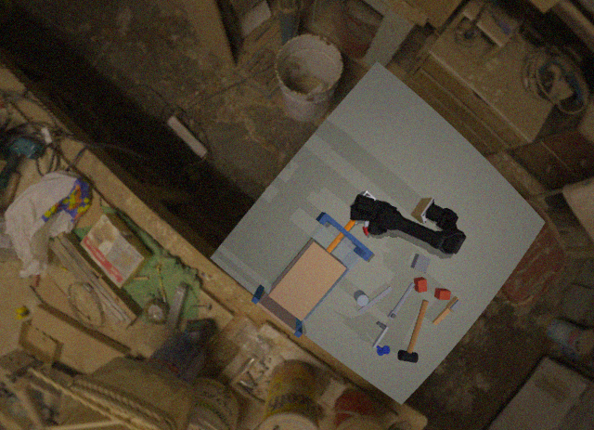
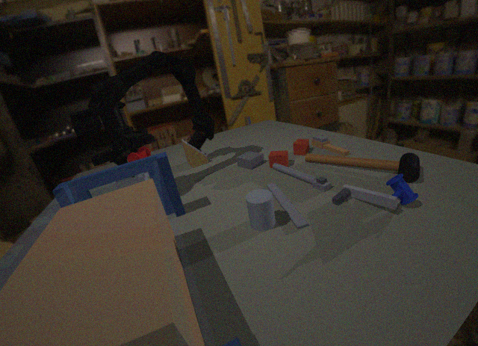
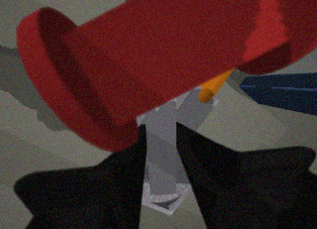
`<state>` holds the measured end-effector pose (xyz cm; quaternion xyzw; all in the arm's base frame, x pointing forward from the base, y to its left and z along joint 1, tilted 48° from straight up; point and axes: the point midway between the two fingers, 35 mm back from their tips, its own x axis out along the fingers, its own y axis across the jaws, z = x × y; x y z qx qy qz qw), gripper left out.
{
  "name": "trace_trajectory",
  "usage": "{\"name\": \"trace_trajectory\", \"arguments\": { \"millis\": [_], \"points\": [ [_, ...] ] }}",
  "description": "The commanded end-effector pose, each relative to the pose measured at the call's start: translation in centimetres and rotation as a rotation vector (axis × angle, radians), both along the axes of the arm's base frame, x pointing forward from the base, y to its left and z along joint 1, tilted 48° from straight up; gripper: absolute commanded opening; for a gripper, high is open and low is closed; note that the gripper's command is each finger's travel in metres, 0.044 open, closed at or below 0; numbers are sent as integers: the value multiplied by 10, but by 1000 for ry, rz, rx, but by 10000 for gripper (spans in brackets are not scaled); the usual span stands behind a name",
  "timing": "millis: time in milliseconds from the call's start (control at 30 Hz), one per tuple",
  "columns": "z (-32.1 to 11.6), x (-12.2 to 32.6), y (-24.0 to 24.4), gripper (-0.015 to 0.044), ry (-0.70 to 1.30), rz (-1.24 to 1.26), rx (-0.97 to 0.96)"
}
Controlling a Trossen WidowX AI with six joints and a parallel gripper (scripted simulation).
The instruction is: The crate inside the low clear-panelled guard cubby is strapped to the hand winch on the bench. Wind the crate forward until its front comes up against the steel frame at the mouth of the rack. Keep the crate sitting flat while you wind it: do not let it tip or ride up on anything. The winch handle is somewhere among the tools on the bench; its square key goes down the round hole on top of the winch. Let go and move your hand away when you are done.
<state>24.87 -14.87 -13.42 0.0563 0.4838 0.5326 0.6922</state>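
On bench in top view, crate (image 1: 309,279) behind blue frame (image 1: 346,235) (image 2: 111,176), orange strap (image 1: 342,236) (image 3: 216,86) reaching toward arm. Exterior view: red spool-shaped handle (image 2: 139,154) (image 3: 163,56) beyond frame. Wrist view: gripper (image 3: 159,127) partly closed on grey handle shank (image 3: 162,162), red part above fingertips.

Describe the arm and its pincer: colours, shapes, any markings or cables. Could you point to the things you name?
The arm (image 1: 417,228) (image 2: 156,60) is black, with chunky rounded joints and slimmer links. The pincer (image 3: 159,127) has two black fingers, broad behind, tapering towards the tips. I can make out no markings or cables.
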Motion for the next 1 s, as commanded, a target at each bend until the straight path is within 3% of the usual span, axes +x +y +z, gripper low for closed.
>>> {"name": "trace_trajectory", "arguments": {
  "millis": [0, 667, 967],
  "points": [
    [-3, 0, 3, 0, 20, -4, -4],
    [-4, 1, 2, 0, 52, -35, -11],
    [-1, 1, -1, 236, 47, -42, -9]
  ]
}}
